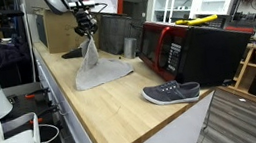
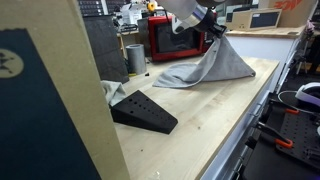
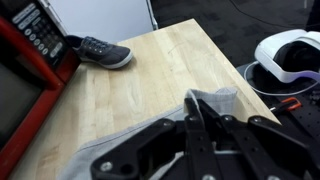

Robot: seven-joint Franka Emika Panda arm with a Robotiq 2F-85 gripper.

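Nearest the wrist camera, we are seeing the black fingers [image 3: 192, 125] closing tight on a fold of the grey cloth [image 3: 222, 100], with the pale wooden desk [image 3: 150, 60] spreading out beneath them. In an exterior view the cloth is hanging from that pinch like a tent [image 1: 97, 68]. Its top is lifted clear, while its lower edge is lying spread on the desk in front of the red microwave [image 1: 180, 49].

A grey shoe [image 1: 172, 94] is sitting well apart from the cloth, nearer the end of the desk. A black wedge [image 2: 145, 110] is resting near the cloth's trailing hem, and a metal cup [image 2: 135, 57] is standing just beside the bunched part.

We are judging the hold to be a narrow one. Only a small fold is sitting between the fingers, so a quick pull could be letting the fabric slide out. The hem is dragging on the wood, and a sideways sweep could be tipping the cup or catching the wedge. A swing toward the microwave could be draping cloth over its door.
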